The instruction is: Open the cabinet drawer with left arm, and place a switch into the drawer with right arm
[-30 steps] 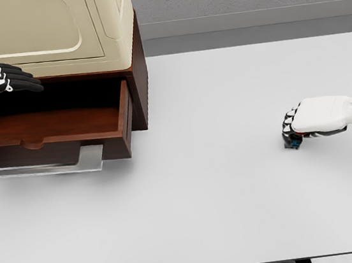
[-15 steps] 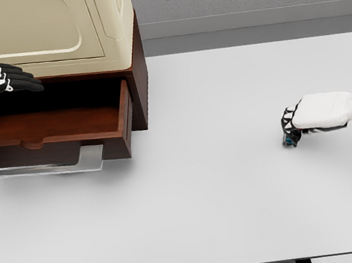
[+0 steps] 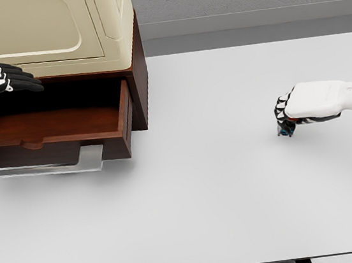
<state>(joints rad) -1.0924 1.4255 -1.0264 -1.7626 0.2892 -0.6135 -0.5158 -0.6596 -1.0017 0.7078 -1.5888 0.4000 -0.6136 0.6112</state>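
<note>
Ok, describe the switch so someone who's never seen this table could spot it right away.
Start at the big white table and look to its right side, far from the wooden cabinet with the open drawer. There the right robot hand curls around the switch: a tiny dark object with a blue glint, the only loose item on the tabletop.

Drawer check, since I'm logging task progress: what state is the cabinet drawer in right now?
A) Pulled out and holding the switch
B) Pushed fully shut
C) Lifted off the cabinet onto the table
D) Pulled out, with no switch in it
D: the drawer stands pulled out with its wooden floor bare, while the right hand holds the small switch far off on the white table.
</note>
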